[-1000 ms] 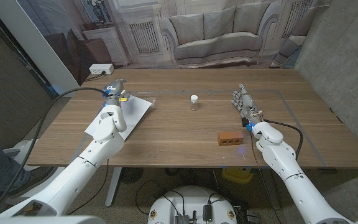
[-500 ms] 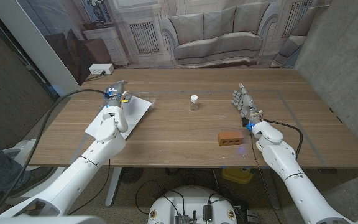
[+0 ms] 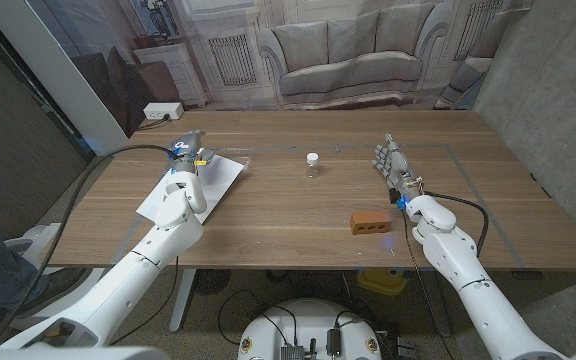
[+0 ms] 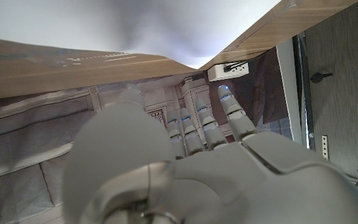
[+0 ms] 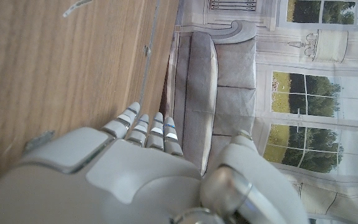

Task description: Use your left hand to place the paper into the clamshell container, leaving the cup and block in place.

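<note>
White paper (image 3: 200,185) lies flat on the wooden desk (image 3: 298,215) on my left side, a plain sheet set at an angle, with its far corner close to the desk's far-left part. My left hand (image 3: 187,150) sits over that far end of the sheet. In the left wrist view its fingers (image 4: 229,112) look extended side by side rather than closed, but I cannot tell whether they are pinching the sheet or only resting near it. I judge the grasp is the step in hand, and a thin flat sheet gives little to hold, so I would work at a corner or edge, perhaps sliding it toward the desk's side to free a lip. I see no clamshell container from here, so I must find it before carrying.

The small cup (image 3: 312,164) stands mid-desk and the brown block (image 3: 371,222) lies nearer me. Both are well apart from the sheet. My right hand (image 3: 392,166) waits released, fingers straight, holding nothing.
</note>
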Action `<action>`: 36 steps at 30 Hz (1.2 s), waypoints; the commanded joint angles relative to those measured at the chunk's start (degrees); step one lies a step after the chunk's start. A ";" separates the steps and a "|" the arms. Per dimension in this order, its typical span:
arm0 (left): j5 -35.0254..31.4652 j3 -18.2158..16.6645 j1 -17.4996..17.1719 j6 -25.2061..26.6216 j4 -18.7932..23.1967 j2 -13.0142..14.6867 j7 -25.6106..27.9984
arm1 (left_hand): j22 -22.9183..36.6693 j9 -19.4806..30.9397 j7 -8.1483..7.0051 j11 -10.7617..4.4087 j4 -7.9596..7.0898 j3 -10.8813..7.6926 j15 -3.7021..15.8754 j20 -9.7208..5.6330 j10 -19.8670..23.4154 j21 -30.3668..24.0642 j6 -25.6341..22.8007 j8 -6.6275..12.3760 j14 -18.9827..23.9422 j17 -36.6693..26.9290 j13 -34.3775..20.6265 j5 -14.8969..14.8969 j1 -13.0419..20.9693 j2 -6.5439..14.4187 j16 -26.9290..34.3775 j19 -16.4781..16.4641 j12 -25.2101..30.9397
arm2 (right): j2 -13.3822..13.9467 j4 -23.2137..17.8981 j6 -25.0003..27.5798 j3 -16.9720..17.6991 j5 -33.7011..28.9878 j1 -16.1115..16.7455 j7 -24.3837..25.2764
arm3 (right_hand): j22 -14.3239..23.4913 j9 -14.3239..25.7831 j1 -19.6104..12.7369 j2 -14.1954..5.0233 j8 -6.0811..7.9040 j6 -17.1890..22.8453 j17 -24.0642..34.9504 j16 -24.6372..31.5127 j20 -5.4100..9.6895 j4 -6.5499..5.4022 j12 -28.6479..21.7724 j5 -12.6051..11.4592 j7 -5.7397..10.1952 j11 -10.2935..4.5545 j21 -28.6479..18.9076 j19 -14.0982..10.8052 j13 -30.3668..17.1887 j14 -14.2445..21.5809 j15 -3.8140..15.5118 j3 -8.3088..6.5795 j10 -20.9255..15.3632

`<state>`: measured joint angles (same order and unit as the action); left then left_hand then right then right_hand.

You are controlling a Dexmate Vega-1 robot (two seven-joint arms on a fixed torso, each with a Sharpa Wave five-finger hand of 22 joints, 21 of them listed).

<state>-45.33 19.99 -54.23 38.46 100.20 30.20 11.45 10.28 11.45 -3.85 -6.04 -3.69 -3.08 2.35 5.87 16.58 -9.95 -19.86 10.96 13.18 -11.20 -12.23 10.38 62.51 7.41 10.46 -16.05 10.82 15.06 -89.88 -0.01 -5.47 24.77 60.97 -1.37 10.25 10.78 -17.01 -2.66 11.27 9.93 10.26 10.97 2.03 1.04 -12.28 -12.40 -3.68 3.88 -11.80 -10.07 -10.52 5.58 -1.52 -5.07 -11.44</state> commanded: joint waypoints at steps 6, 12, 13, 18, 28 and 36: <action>-1.30 -0.16 0.17 1.47 4.45 2.50 -3.33 | 0.14 -0.11 0.42 0.36 -0.97 0.57 1.40 -1.76 -0.98 -0.52 0.97 0.15 -0.72 0.05 0.01 0.50 -1.61 -0.51 0.18 1.49 0.31 | -0.03 -0.96 -1.31 0.29 -0.01 1.21 0.49 | 0.30 0.20 -0.10 -0.28 0.05 0.46 0.28 -0.31 0.44 0.50 0.01 0.19 0.26 -0.01 0.28 -0.44 -0.22 0.34 -0.31 -0.11 -0.08; -1.67 -0.63 0.07 1.44 6.29 3.56 -4.29 | 0.13 -0.14 0.44 0.33 -1.09 0.80 1.53 -2.36 -1.12 -0.55 1.17 0.13 -0.88 0.10 0.04 0.59 -1.97 -0.77 0.19 1.93 0.36 | 0.17 -1.79 -1.97 0.47 -0.09 1.83 0.60 | 0.30 0.20 -0.08 -0.30 0.05 0.45 0.29 -0.30 0.46 0.52 0.01 0.20 0.29 -0.15 0.28 -0.44 -0.22 0.35 -0.21 -0.08 -0.09; -1.79 -0.72 0.09 1.75 6.61 3.57 -4.49 | 0.12 -0.15 0.41 0.29 -1.10 0.84 1.56 -2.44 -1.09 -0.56 1.14 0.16 -0.86 0.11 0.04 0.60 -2.02 -0.82 0.21 1.98 0.39 | 0.19 -1.91 -2.17 0.49 -0.11 1.91 0.60 | 0.30 0.20 -0.07 -0.30 0.05 0.46 0.29 -0.30 0.47 0.52 0.02 0.20 0.29 -0.09 0.28 -0.45 -0.22 0.34 -0.23 -0.08 -0.07; -1.77 -1.60 -0.21 1.70 8.08 4.11 -4.73 | 0.11 -0.16 0.50 0.27 -1.17 0.99 1.58 -2.60 -1.16 -0.58 1.21 0.17 -1.18 0.13 0.05 0.65 -2.24 -0.98 0.13 2.20 0.43 | 0.37 -2.38 -2.79 0.49 -0.27 2.11 0.59 | 0.30 0.20 -0.06 -0.31 0.06 0.47 0.29 -0.29 0.49 0.54 0.03 0.20 0.31 -0.06 0.27 -0.47 -0.22 0.38 -0.25 -0.06 -0.05; -1.42 -3.31 -0.61 1.20 10.75 5.31 -5.47 | 0.08 -0.20 0.54 0.55 -1.40 1.39 1.61 -2.80 -1.30 -0.69 1.22 0.24 -1.33 0.18 0.09 0.78 -2.87 -1.36 0.21 2.61 0.52 | 0.69 -2.97 -3.32 0.35 -0.45 2.18 0.55 | 0.30 0.20 -0.03 -0.33 0.06 0.48 0.29 -0.30 0.49 0.57 0.04 0.20 0.26 0.01 0.27 -0.48 -0.21 0.35 -0.16 -0.01 -0.02; -2.20 -3.73 -0.28 1.40 12.74 6.21 -6.42 | 0.07 -0.22 0.55 0.49 -1.52 1.56 1.51 -2.96 -1.36 -0.70 1.38 0.23 -1.67 0.19 0.11 0.86 -3.19 -1.46 0.16 2.96 0.57 | 0.77 -3.25 -3.41 0.25 -0.50 2.19 0.67 | 0.30 0.20 -0.03 -0.36 0.07 0.52 0.29 -0.28 0.51 0.60 0.02 0.20 0.23 -0.03 0.27 -0.49 -0.21 0.39 -0.20 0.01 -0.07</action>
<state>-46.85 17.21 -54.63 39.84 110.20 35.19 6.16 10.27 11.19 -3.39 -5.51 -4.95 -1.80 2.19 3.06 15.48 -10.42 -18.54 10.96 11.79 -10.92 -11.98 10.63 59.56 6.01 10.46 -13.25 11.04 15.67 -92.60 -3.12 -5.08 24.36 63.02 -0.82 10.25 10.78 -16.99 -2.67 11.27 9.94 10.26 10.97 2.03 1.27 -12.28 -12.40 -3.68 3.88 -11.80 -10.07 -10.52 5.57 -1.53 -4.83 -11.44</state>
